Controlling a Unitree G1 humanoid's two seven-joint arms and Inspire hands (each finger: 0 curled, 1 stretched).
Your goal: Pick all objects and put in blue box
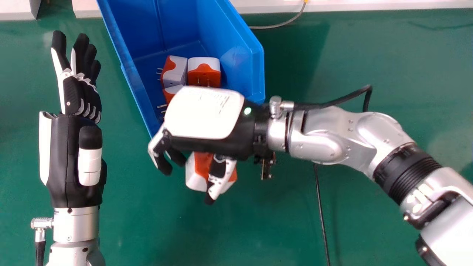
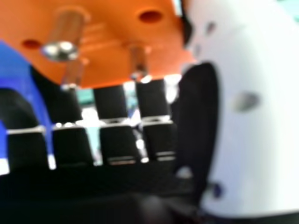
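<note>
Plug adapter, orange and white (image 1: pixel 196 171), is in our right hand (image 1: pixel 207 114) in the head view, outside the blue plastic bin (image 1: pixel 129 74) and just on the near side of it. We note the fingers of this hand bent on one side of the adapter and the thumb laid across the other, so we record a grasp on it. The adapter is clear of the green surface (image 1: pixel 147 229). The back of the hand covers the bin's near end. Inside the bin we log a white-and-orange adapter lying with its prongs towards the view's left (image 1: pixel 177 72), a second adapter right beside it with its orange face towards us (image 1: pixel 204 70), and, partly hidden by the hand, a third adapter (image 1: pixel 171 93). Our left hand (image 1: pixel 82 94) is at the view's left, apart from the bin, its fingers extended and released, holding nothing. A grey cable (image 1: pixel 277 26) runs beside the bin's far part; a black cable (image 1: pixel 320 210) passes under our right arm.

In the right hand view we see the held adapter's orange face close up, with metal prongs and round holes. Our right hand's thumb (image 2: pixel 261 116) stands alongside it, and its dark fingers (image 2: pixel 110 102) form a row beyond the prongs. Blue plastic of the bin shows at the view's left edge.
</note>
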